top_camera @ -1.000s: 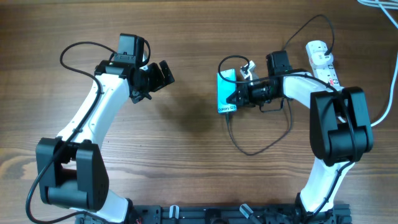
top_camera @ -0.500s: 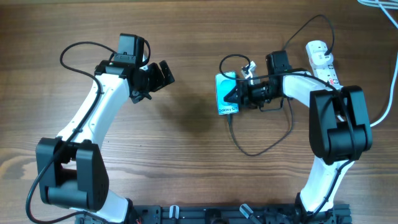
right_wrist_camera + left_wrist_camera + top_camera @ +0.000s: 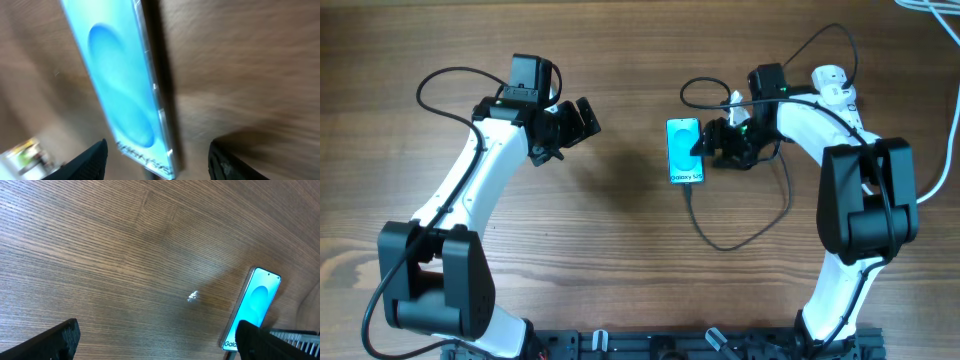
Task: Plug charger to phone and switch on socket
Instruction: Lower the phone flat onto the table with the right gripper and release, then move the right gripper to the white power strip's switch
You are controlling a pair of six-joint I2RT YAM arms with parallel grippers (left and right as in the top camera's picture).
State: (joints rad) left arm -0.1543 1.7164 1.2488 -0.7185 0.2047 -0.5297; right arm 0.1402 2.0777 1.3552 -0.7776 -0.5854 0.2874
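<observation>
- One phone (image 3: 685, 150) is lying flat on the table (image 3: 620, 250), with the charger (image 3: 720, 245) apparently running into its text end.
- Beside it the right gripper (image 3: 703, 147) is hovering with jaws spread, pinching nothing. It should be lifting clear without snagging the charger.
- Farther out, the socket (image 3: 835, 85) is lying half hidden behind the right arm (image 3: 810, 135), and the left gripper (image 3: 578, 120) is idling with jaws spread wide.

Overhead view looks straight down on the whole tabletop (image 3: 620, 250). Left wrist view looks down at it, slanted, from some way off. Right wrist view hovers very close. All three share the phone (image 3: 685, 150).
</observation>
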